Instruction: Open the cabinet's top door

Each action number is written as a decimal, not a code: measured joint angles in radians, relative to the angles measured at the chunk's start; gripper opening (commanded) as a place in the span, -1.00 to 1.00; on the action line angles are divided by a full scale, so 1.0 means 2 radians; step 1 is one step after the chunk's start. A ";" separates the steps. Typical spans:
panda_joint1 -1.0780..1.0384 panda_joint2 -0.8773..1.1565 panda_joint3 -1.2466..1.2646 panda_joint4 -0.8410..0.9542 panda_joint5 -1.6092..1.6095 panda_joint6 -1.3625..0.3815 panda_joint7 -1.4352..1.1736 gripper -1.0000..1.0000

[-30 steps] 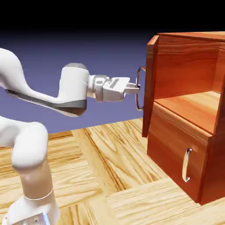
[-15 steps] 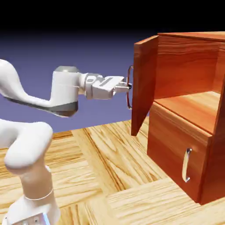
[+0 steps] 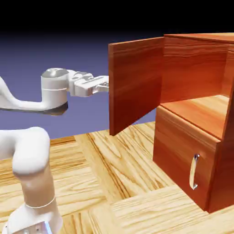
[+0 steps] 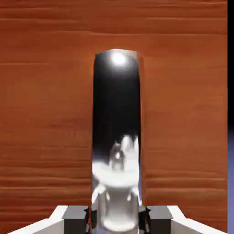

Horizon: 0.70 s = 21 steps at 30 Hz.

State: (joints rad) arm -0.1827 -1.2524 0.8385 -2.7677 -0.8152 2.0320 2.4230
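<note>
top door (image 3: 136, 84) swung wide on cabinet (image 3: 201, 114) | your fingers (image 4: 75, 218) clamp its silver handle (image 4: 118, 137) to pull it outward

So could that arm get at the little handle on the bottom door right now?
Probably not straight away: the end effector is shut on the top door's handle. Otherwise the lower door's handle faces open space, nothing blocking it.

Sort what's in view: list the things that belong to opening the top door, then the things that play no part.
Part of the job:
- cabinet
- top door, swung wide open
- its handle
- tool, shut on that handle

Not part of it:
- lower door
- lower handle
- table
</note>
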 measured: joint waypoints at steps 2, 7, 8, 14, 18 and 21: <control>-0.009 0.009 0.031 0.027 0.028 -0.043 -0.003 -1.00; -0.057 0.031 0.107 0.112 0.088 -0.151 -0.008 -1.00; -0.069 0.035 0.121 0.130 0.098 -0.171 -0.010 -1.00; -0.152 0.045 0.192 0.239 0.144 -0.276 -0.020 -1.00; -0.211 0.044 0.229 0.311 0.166 -0.338 -0.030 -1.00; -0.255 0.039 0.253 0.365 0.179 -0.381 -0.039 -1.00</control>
State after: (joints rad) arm -0.6925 -1.1735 1.3440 -2.0369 -0.4574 1.2693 2.3450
